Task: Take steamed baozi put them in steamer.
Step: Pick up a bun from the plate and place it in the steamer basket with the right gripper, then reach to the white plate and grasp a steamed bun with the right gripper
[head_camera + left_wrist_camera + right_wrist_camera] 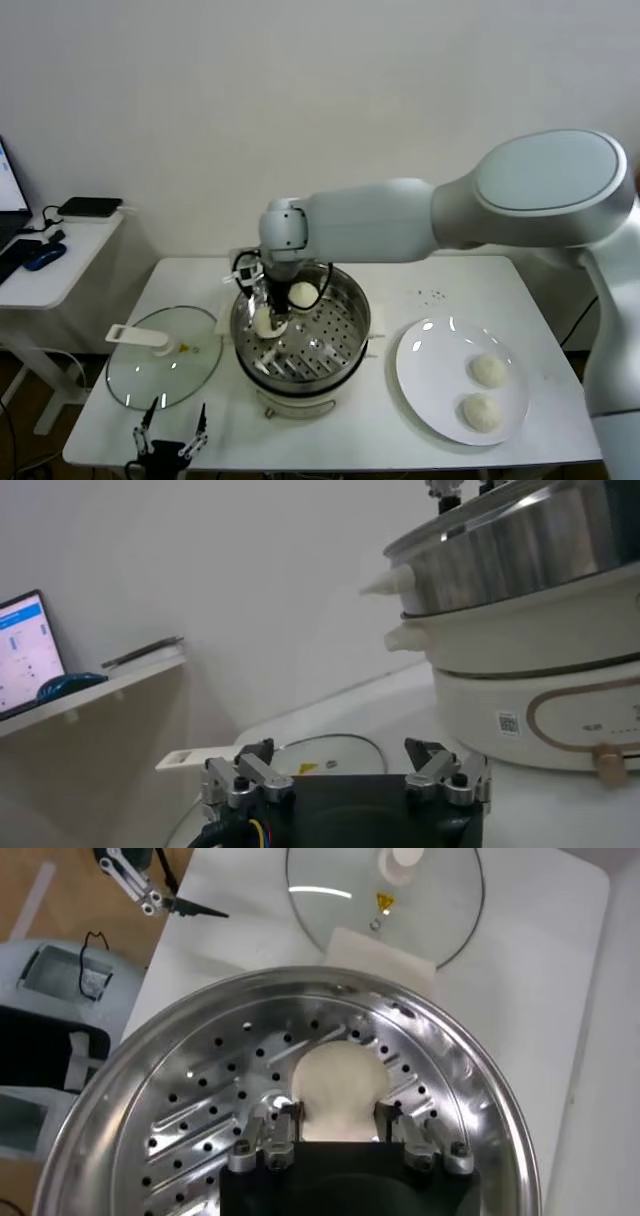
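Scene: a white table [400, 420] carries the steamer [345, 345], a shiny steel pot with a perforated tray, at its middle.
Right hand [338, 1133]: reached down inside the steamer, low over the tray, on the side of the pot nearest the glass lid.
Right hand's grip: the fingers [283, 1128] stand on either side of one steamed baozi [338, 1083], close against its flanks; whether they are pressing it or have just let go cannot be told. The bun sits on the perforated tray.
Second bun: another baozi [303, 294] rests on the tray toward the steamer's far rim, just beside the right hand.
Buns outside: two more baozi [489, 370] lie on a flat white plate [425, 375] on the table beside the steamer, on the robot's right, one nearer the table's front edge [481, 412].
Glass lid [165, 360]: flat on the table on the steamer's other side, its white handle [140, 337] pointing away from the pot.
Left hand [172, 432]: idle at the table's front edge, just in front of the lid and well apart from the steamer, fingers [245, 778] spread wide and holding nothing.
Background: a side desk [60, 260] with a laptop stands beyond the lid.
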Controlling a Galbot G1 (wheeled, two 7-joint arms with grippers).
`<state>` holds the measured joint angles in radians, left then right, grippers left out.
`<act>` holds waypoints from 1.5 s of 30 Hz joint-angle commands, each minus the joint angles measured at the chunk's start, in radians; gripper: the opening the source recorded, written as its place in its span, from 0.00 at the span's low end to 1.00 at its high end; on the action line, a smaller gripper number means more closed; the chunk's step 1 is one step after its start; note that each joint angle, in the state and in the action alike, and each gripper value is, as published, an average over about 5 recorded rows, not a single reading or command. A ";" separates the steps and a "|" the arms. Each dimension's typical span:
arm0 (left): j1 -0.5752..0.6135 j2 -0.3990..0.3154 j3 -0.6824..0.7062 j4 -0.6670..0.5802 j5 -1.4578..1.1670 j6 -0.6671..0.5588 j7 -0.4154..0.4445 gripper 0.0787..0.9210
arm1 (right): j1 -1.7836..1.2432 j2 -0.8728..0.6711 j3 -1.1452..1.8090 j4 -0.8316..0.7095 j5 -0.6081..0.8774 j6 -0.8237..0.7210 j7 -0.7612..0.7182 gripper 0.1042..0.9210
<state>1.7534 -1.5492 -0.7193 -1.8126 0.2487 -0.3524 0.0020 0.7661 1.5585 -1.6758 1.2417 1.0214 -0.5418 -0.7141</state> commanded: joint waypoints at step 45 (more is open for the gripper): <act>0.015 -0.020 -0.006 0.005 0.022 0.001 -0.001 0.88 | 0.102 -0.947 -0.398 0.507 -0.501 0.127 -0.071 0.88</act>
<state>1.7687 -1.5685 -0.7214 -1.8108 0.2700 -0.3526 0.0011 1.0270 0.7665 -2.0940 1.7552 0.6580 -0.4129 -0.8029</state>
